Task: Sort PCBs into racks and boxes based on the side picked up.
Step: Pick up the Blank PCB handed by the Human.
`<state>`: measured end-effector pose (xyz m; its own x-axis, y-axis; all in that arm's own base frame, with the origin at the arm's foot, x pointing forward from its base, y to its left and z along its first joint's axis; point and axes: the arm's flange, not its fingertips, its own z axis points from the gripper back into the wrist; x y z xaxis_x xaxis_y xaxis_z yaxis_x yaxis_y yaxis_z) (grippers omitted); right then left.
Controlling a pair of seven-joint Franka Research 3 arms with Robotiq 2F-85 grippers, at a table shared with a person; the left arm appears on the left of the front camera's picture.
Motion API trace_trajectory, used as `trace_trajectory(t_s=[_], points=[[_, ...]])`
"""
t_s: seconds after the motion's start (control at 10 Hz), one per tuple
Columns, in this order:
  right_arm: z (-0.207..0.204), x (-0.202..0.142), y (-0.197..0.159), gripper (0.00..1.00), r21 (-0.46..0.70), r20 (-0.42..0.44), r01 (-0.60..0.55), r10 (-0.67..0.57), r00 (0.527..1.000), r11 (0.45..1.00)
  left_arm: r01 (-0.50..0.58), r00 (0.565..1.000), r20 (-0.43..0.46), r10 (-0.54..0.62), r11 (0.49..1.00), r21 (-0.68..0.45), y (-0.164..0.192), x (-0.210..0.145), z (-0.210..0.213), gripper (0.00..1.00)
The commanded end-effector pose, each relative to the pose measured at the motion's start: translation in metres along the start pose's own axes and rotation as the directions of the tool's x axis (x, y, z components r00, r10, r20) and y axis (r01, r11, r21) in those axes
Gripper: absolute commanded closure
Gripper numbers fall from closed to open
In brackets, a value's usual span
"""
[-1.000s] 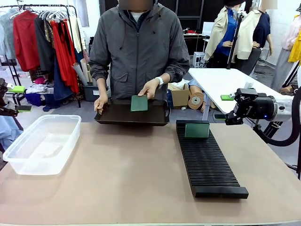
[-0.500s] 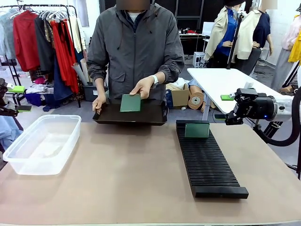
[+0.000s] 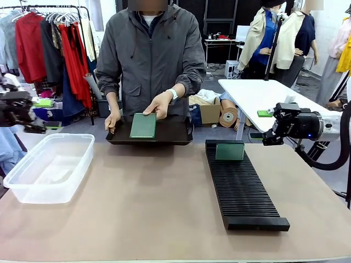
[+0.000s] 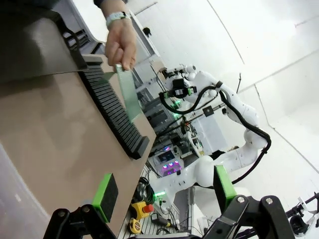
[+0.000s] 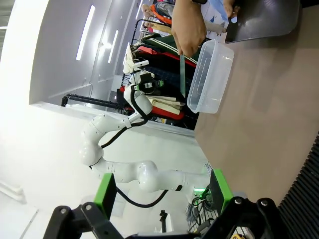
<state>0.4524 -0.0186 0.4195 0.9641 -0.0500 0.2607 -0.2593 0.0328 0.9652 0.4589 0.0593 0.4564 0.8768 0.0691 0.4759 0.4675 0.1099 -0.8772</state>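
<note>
Across the table a person's hand holds a PCB (image 3: 142,125) over a dark tray (image 3: 175,136), its paler gridded face turned toward me. The same PCB (image 4: 127,92) appears in the left wrist view, and edge-on (image 5: 182,74) in the right wrist view. Another PCB (image 3: 229,150) stands upright in the far end of the black slotted rack (image 3: 244,192). The clear box (image 3: 46,167) sits at the table's left. My left gripper (image 3: 48,114) hovers open off the table's far left corner, holding nothing (image 4: 164,191). My right gripper (image 3: 262,127) hangs open and holding nothing beside the rack's far end (image 5: 162,191).
The person's other hand (image 3: 112,121) grips the tray's left rim. A white table (image 3: 263,93) stands behind my right arm, and a clothes rail (image 3: 49,44) at the back left. Bare brown tabletop (image 3: 148,197) lies between box and rack.
The person has shifted the tray and the held PCB to the left and turned the board's paler face toward me. My left gripper has edged in from the left. The right arm stayed still.
</note>
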Motion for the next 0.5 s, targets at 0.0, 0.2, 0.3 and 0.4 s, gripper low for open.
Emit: trace_trajectory(t_s=[0.0,0.2,0.3,0.4], points=[[0.000,0.001,0.000,0.00,-0.001,0.001,-0.022,0.022,1.000,1.000,0.022,0.998,-0.056,-0.025,0.999,-0.044,0.011,0.014,-0.030,0.00],[0.000,0.001,0.000,0.00,-0.001,0.001,-0.022,0.022,1.000,1.000,-0.015,0.994,-0.112,0.008,0.998,-0.057,0.026,0.018,-0.064,0.00],[0.000,0.001,0.000,0.00,-0.001,0.001,-0.022,0.022,1.000,1.000,-0.031,0.992,-0.122,0.023,0.998,-0.063,0.034,0.020,-0.080,0.00],[0.000,0.001,0.000,0.00,-0.001,0.001,-0.022,0.022,1.000,1.000,-0.060,0.992,-0.111,0.053,0.997,-0.058,0.044,0.023,-0.098,0.00]])
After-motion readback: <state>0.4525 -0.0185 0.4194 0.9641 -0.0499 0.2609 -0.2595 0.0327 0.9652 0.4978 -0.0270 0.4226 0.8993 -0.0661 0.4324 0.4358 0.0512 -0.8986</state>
